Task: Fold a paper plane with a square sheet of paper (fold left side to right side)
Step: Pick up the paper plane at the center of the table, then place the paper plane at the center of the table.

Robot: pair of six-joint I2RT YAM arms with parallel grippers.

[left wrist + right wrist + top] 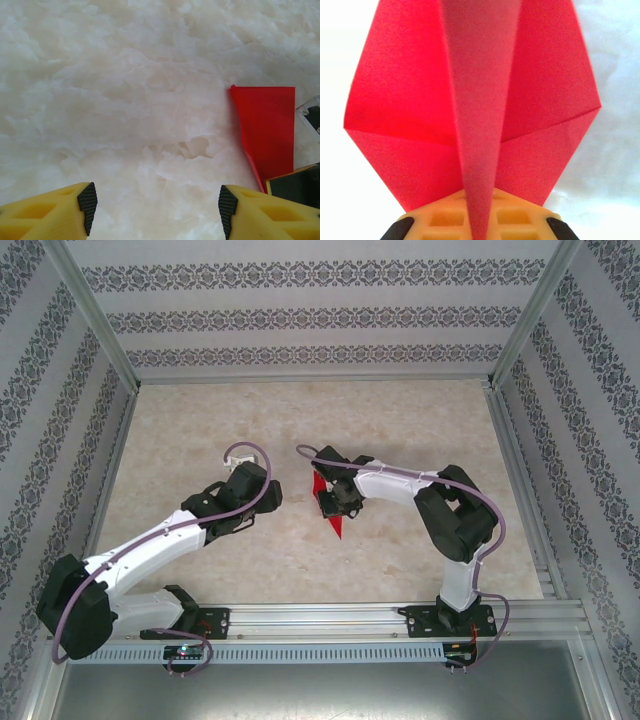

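Note:
The red paper plane [335, 518] is a folded kite shape with creased facets and a sharp tip pointing toward the near edge. My right gripper [334, 498] is shut on it near the table's middle. In the right wrist view the paper [410, 100] fans out wide, and a central ridge runs down between the closed yellow fingers [445, 217] of the gripper [480, 227]. My left gripper [262, 490] hovers just left of the paper. It stands open [156, 210] over bare table, and the red paper [267, 125] lies off its right finger.
The marble-patterned table [300, 420] is boxed in by patterned walls [300, 315] at the back and both sides. An aluminium rail [320, 618] carries the arm bases at the near edge. Part of the right gripper [300, 185] shows beside the left one's right finger.

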